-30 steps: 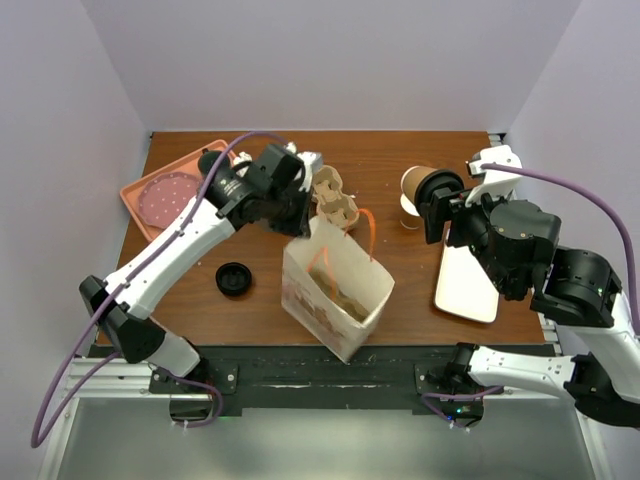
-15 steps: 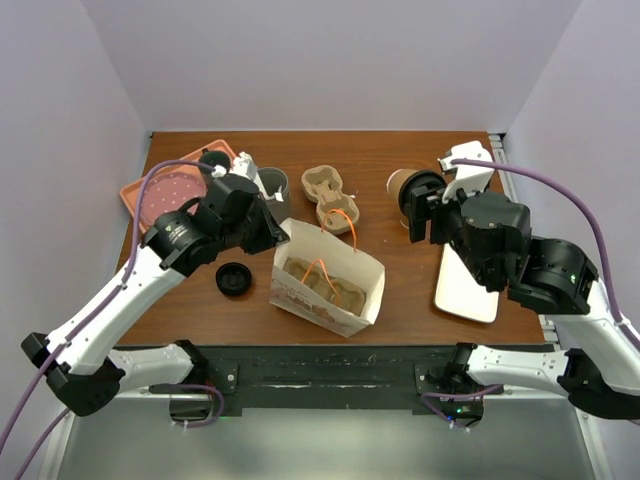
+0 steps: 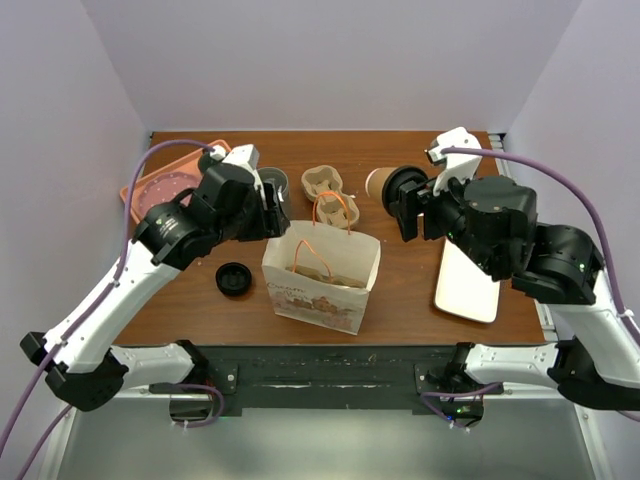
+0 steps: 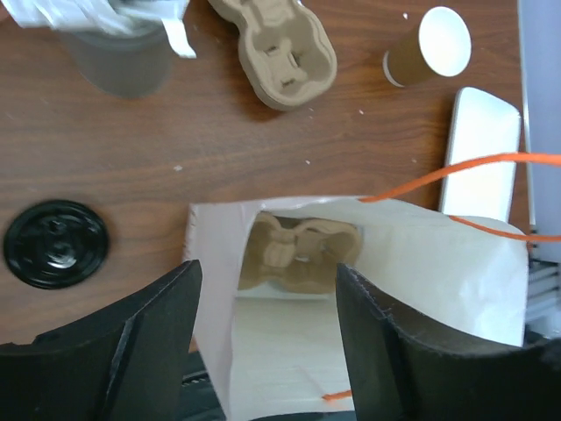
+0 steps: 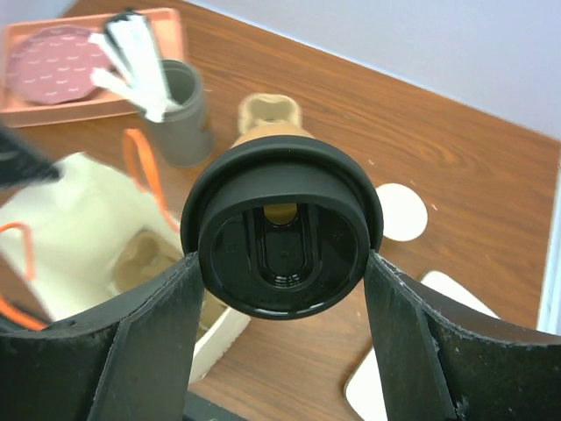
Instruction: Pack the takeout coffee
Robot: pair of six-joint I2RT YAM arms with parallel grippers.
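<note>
Left arm: The left end effector (image 4: 267,298) has just let go. Its fingers now stand wide apart over the mouth of the white paper bag with orange string handles (image 3: 318,295), gripping nothing.
Bag: Tipped and sagging a moment ago, it now stands upright on the brown wooden surface (image 3: 410,295) with its mouth open to the ceiling. A moulded cardboard cup carrier (image 4: 298,250) lies at the bottom.
Right arm: The right end effector (image 5: 282,259) is clamped around the black lid of the tan-brown takeout coffee cup (image 3: 378,185), which it carries on its side above the surface. Over the last second it has swung left, away from the long white tray (image 3: 465,290) and toward the bag.
Where the coffee is: In the air and held, just right of the bag's handles and not yet over the opening.
Also on the surface: A second cardboard carrier (image 3: 322,182) sits behind the bag. An open tan paper cup (image 4: 412,57) stands beside the tray's far end, and a loose black lid (image 3: 233,279) lies to the bag's left.
What it means: The bag looks set up and released, so readying it appears finished. Lowering the cup into a hole of the carrier inside is still ahead.
Watch: The cup rides sideways and will likely need turning upright first. The orange handles arch over the opening and could snag it on the way down.
</note>
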